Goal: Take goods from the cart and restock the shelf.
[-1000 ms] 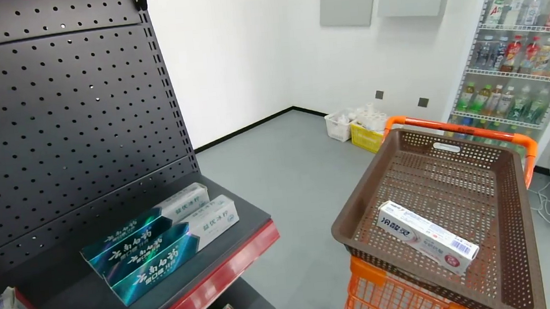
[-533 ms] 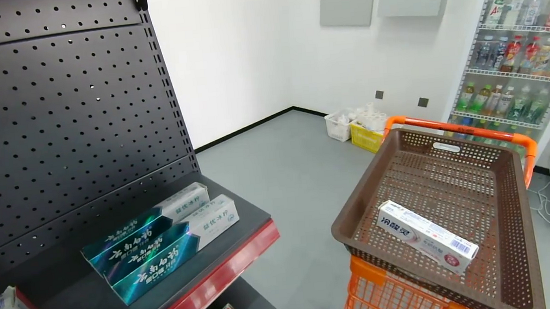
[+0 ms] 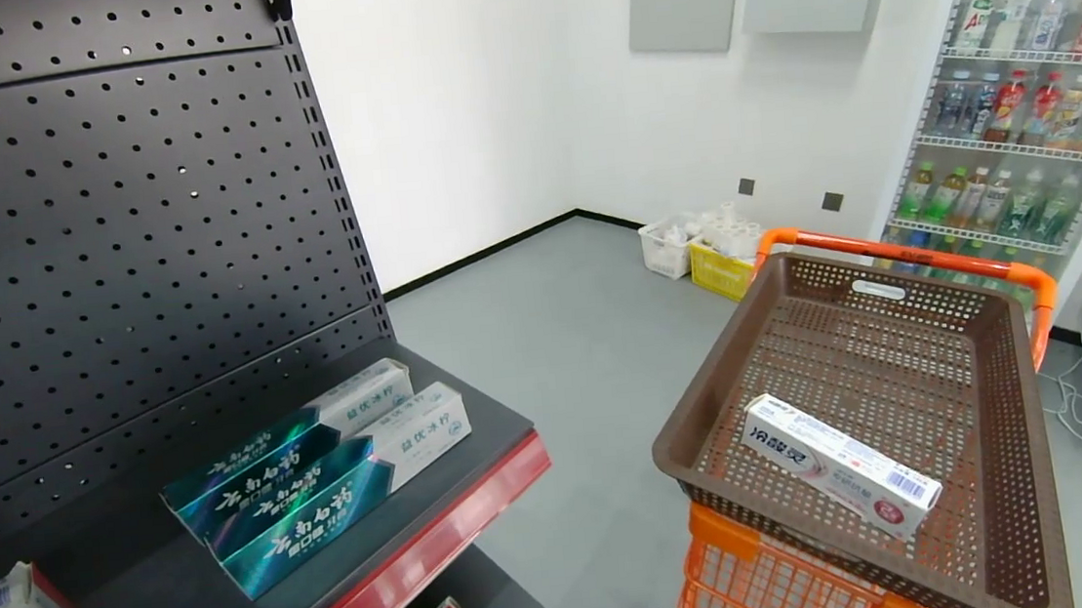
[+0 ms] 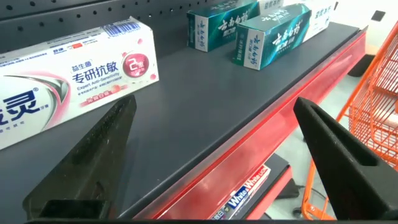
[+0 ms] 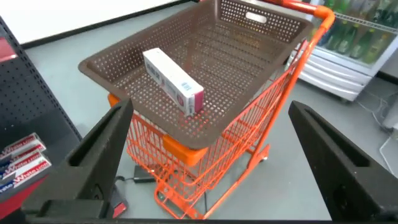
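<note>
Left wrist view, nearest first: your left gripper (image 4: 214, 104) looks across the dark shelf (image 4: 186, 124) with its fingers spread wide and nothing between them. Just past one finger a pink-and-white toothpaste box (image 4: 68, 87) lies flat on the deck. You get most of its front face here, while the head view catches just its end at the frame edge. Farther along the deck, two teal toothpaste boxes (image 4: 273, 37) lie side by side, a little apart. Under the red shelf lip (image 4: 261, 143), a lower tier carries more boxes (image 4: 245, 190).

Right wrist view: your right gripper (image 5: 210, 109) is also spread wide and empty, high over the floor and looking down on the cart. The white toothpaste box (image 5: 173, 81) lies flat in the brown basket (image 5: 249, 50), set diagonally, towards the near rim. This angle gives you the orange wire frame (image 5: 211, 162) beneath the basket, down to the floor.

Head view: shelf to your left, cart to your right, well apart, grey floor between. The rear teal box lies near the perforated back panel (image 3: 104, 234). Beyond the cart, a yellow bin (image 3: 719, 271) and a white bin (image 3: 665, 249) stand by the far wall, and a drinks rack (image 3: 1023, 105) stands behind the cart handle (image 3: 899, 248).
</note>
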You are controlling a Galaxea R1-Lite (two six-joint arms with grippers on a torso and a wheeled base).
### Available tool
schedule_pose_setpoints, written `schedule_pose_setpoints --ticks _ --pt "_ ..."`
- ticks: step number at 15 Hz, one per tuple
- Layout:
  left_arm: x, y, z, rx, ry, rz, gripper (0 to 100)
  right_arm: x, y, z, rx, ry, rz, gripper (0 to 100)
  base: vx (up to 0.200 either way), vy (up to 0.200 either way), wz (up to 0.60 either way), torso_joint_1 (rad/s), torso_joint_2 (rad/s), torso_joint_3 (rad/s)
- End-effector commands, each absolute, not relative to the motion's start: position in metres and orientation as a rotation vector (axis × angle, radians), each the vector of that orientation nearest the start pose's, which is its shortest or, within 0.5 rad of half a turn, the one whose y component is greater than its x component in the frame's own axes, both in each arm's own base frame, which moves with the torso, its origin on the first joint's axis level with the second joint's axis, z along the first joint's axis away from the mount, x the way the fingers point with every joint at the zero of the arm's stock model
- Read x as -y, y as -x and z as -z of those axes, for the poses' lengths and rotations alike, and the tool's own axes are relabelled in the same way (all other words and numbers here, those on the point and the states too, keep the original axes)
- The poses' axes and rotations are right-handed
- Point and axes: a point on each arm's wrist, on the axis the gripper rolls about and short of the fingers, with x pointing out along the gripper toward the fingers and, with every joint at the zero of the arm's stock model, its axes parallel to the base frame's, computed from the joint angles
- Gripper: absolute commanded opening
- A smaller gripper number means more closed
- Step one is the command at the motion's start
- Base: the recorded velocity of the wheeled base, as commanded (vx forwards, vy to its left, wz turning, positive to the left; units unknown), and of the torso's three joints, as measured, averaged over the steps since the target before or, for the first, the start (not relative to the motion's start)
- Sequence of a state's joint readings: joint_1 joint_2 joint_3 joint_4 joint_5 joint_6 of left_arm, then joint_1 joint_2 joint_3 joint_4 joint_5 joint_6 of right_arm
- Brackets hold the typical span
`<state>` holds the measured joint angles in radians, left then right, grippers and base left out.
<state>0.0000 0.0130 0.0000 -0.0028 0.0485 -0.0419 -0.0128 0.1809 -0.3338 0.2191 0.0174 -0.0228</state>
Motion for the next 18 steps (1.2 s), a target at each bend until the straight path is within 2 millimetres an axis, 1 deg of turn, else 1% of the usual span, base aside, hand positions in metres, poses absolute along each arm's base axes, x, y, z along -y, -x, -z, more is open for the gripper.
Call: schedule_pose_setpoints --ticks 1,2,3,5,6,7,8,9,10,12,13,14,15,18 --pt "-0.001 0.022 -0.076 -0.010 0.041 -0.048 100 0.002 0.010 -0.158 -0.189 0.052 0.147 100 0.000 0.000 0.00 0.000 0.00 0.000" --pt "-0.001 0.022 -0.076 -0.010 0.043 -0.049 100 0.003 0.001 -0.166 -0.228 0.059 0.198 100 0.000 0.000 0.00 0.000 0.00 0.000" --pt "-0.001 0.022 -0.076 -0.010 0.041 -0.049 100 0.004 -0.009 -0.181 -0.249 0.061 0.198 100 0.000 0.000 0.00 0.000 0.00 0.000" --pt "-0.001 0.022 -0.076 -0.010 0.043 -0.049 100 0.006 -0.038 -0.209 -0.310 0.071 0.222 100 0.000 0.000 0.00 0.000 0.00 0.000" --pt "-0.001 0.022 -0.076 -0.010 0.041 -0.049 100 0.007 -0.045 -0.214 -0.326 0.074 0.235 100 0.000 0.000 0.00 0.000 0.00 0.000" --pt "-0.001 0.022 -0.076 -0.010 0.041 -0.049 100 0.007 -0.073 -0.218 -0.407 0.085 0.220 100 0.000 0.000 0.00 0.000 0.00 0.000" --pt "-0.001 0.022 -0.076 -0.010 0.043 -0.049 100 0.006 -0.084 -0.222 -0.423 0.086 0.206 100 0.000 0.000 0.00 0.000 0.00 0.000" --pt "-0.001 0.022 -0.076 -0.010 0.043 -0.049 100 0.005 -0.102 -0.226 -0.450 0.081 0.151 100 0.000 0.000 0.00 0.000 0.00 0.000" --pt "-0.001 0.022 -0.076 -0.010 0.041 -0.049 100 0.005 -0.112 -0.228 -0.466 0.084 0.112 100 0.000 0.000 0.00 0.000 0.00 0.000" --pt "-0.001 0.022 -0.076 -0.010 0.041 -0.049 100 0.004 -0.129 -0.227 -0.518 0.149 0.033 100 0.000 0.000 0.00 0.000 0.00 0.000" --pt "-0.001 0.022 -0.076 -0.010 0.041 -0.049 100 0.004 -0.134 -0.226 -0.531 0.156 0.008 100 0.000 0.000 0.00 0.000 0.00 0.000" --pt "-0.001 0.022 -0.076 -0.010 0.041 -0.049 100 0.002 -0.145 -0.223 -0.556 0.157 -0.025 100 0.000 0.000 0.00 0.000 0.00 0.000" --pt "-0.001 0.022 -0.076 -0.010 0.041 -0.049 100 -0.001 -0.160 -0.218 -0.593 0.152 -0.078 100 0.000 0.000 0.00 0.000 0.00 0.000" --pt "-0.001 0.022 -0.076 -0.010 0.041 -0.049 100 -0.003 -0.191 -0.205 -0.619 0.178 -0.170 100 0.000 0.000 0.00 0.000 0.00 0.000"
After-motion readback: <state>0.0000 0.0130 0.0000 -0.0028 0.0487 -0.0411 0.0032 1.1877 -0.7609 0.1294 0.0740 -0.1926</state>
